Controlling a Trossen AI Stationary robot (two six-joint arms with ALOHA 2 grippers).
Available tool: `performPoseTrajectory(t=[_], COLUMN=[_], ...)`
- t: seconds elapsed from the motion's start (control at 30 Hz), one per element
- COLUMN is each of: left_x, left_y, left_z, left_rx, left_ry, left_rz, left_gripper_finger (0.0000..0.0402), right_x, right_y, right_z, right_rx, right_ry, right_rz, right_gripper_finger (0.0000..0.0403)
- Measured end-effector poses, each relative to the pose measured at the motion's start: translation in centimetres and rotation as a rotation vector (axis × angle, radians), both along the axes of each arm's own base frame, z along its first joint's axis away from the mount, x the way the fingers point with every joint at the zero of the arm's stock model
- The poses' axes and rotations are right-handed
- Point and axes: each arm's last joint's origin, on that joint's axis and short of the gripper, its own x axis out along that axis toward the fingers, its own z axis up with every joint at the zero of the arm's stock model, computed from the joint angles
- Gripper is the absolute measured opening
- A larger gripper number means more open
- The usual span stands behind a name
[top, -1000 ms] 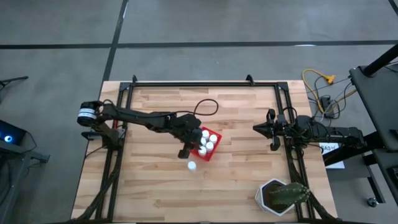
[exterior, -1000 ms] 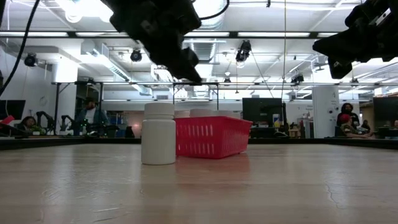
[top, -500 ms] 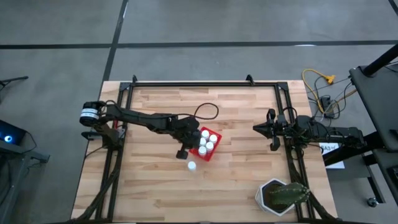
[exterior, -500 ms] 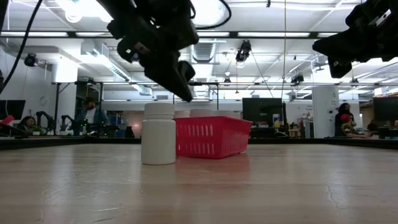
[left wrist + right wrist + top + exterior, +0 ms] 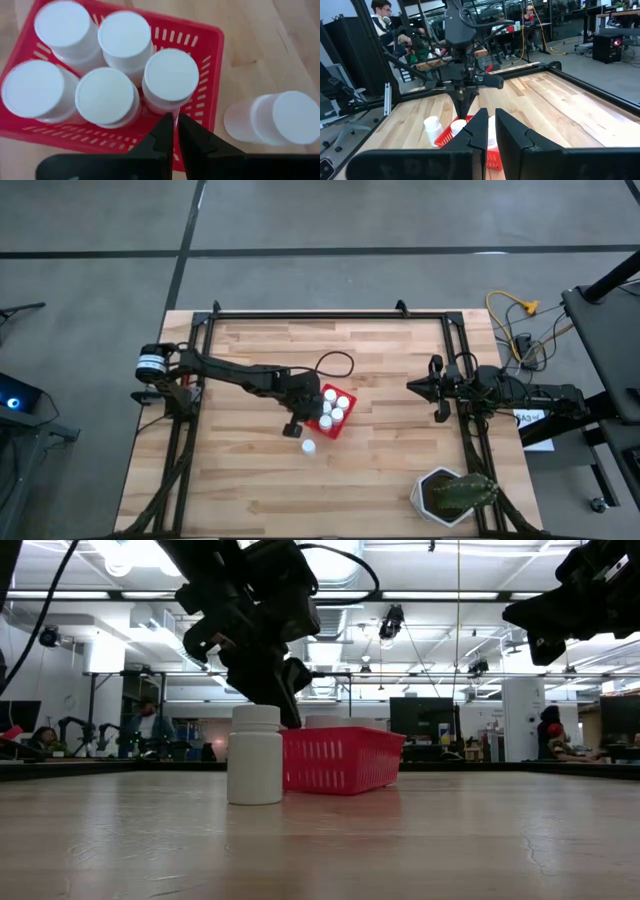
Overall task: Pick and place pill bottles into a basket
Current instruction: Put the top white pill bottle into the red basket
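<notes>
Near the lower middle of the high view we see one pill bottle standing alone on the table, just beside the red basket. Five bottles fill the basket. Our left gripper hangs above its edge, fingers pressed together, empty. At right, our right gripper waits, also closed.
</notes>
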Motion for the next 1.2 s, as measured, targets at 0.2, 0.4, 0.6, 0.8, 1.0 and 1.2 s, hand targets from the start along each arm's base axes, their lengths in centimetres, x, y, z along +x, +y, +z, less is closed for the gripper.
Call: performPoseTrajectory(t=[0.2, 0.4, 0.6, 0.8, 1.0, 1.2], left_x=[0.2, 0.4, 0.5, 0.6, 0.9, 0.9], left_y=[0.0, 0.0, 0.0, 0.0, 0.0, 0.0], left_z=[-0.7, -1.3, -1.4, -1.3, -1.0, -1.1], left_rx=[-0.001, -0.001, -0.001, -0.001, -0.001, -0.001], left_ry=[0.021, 0.033, 0.034, 0.015, -0.023, -0.018], left_rz=[0.0, 0.0, 0.0, 0.001, 0.001, 0.001], left_gripper_finger=[0.0008, 0.0008, 0.0008, 0.0008, 0.0008, 0.0008], right_x=[0.0, 0.0, 0.0, 0.0, 0.0, 0.0], right_y=[0.0, 0.0, 0.0, 0.0, 0.0, 0.0], right_z=[0.0, 0.0, 0.0, 0.0, 0.0, 0.0], right_rx=[0.0, 0.0, 0.0, -0.003, -0.002, 0.0], right_ry=[0.0, 0.0, 0.001, 0.001, 0.001, 0.001], right_rz=[0.0, 0.0, 0.0, 0.0, 0.0, 0.0], right_gripper_finger=[0.0027, 0.0027, 0.0027, 0.0027, 0.0027, 0.0027])
